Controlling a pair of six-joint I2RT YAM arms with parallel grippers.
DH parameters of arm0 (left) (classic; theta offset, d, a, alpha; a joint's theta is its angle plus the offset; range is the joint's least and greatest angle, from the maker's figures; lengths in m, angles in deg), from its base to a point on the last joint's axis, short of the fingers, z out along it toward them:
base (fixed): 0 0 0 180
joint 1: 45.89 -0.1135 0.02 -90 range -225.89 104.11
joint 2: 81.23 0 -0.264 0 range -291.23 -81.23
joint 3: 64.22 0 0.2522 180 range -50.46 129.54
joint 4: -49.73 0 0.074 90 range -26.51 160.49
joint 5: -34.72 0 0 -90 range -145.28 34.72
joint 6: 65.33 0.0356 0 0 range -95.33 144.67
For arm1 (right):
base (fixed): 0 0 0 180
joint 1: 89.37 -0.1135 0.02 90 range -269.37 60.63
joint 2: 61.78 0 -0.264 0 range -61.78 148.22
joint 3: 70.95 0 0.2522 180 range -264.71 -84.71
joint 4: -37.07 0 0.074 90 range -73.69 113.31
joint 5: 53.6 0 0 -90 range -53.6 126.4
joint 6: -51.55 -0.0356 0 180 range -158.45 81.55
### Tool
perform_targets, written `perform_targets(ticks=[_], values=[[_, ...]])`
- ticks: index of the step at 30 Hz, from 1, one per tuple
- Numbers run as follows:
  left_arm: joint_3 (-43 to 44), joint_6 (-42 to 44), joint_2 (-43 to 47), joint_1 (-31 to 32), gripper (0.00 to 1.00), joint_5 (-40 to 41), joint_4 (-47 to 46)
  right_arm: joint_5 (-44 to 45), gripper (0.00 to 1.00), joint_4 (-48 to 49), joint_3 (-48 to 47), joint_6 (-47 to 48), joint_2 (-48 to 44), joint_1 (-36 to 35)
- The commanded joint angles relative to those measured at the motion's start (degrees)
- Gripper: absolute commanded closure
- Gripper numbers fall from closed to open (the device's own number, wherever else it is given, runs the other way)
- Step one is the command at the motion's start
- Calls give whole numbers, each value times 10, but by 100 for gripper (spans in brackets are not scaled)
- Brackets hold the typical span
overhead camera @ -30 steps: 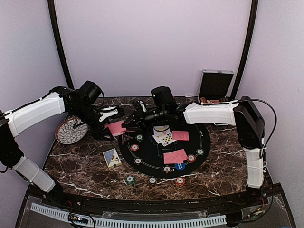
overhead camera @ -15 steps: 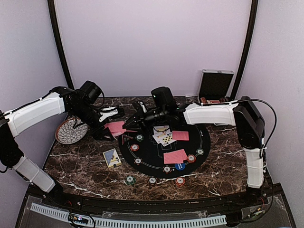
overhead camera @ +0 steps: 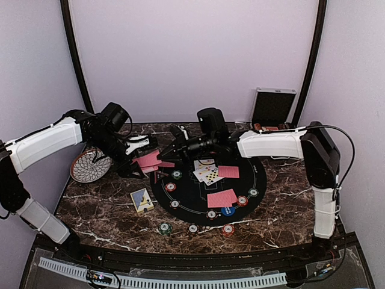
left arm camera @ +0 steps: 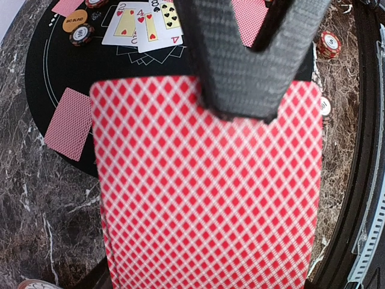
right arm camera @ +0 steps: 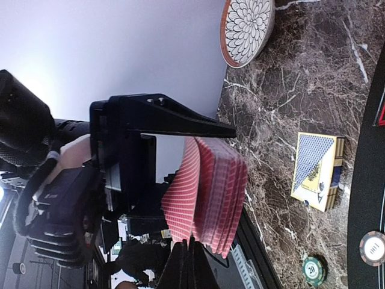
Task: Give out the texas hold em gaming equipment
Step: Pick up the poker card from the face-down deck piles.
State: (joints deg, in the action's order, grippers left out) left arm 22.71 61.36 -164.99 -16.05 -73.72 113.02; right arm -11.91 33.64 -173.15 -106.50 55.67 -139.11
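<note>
We see two robot arms, the left arm [overhead camera: 45,141] and the right arm [overhead camera: 267,144], each built of smooth white shell segments linked by bulky black joints. A thin black cable [overhead camera: 351,158] loops around the right elbow. The left gripper [left arm camera: 240,114] has matte black fingers [left arm camera: 240,54] with a fine woven texture.

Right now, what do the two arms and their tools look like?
Left arm and right arm: white link shells, black joints. A thin black cable loops out beside the right arm. The left tool has broad black textured fingers.
</note>
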Motion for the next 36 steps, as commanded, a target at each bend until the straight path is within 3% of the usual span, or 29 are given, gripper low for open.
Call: perform_targets(ticks=[1,36], values=[[11,5,9,-2,100,-1,-8,-23,100,34,13,-7,-41,4],[6,8,14,-8,100,6,-7,-32,100,46,113,7,-114,55]])
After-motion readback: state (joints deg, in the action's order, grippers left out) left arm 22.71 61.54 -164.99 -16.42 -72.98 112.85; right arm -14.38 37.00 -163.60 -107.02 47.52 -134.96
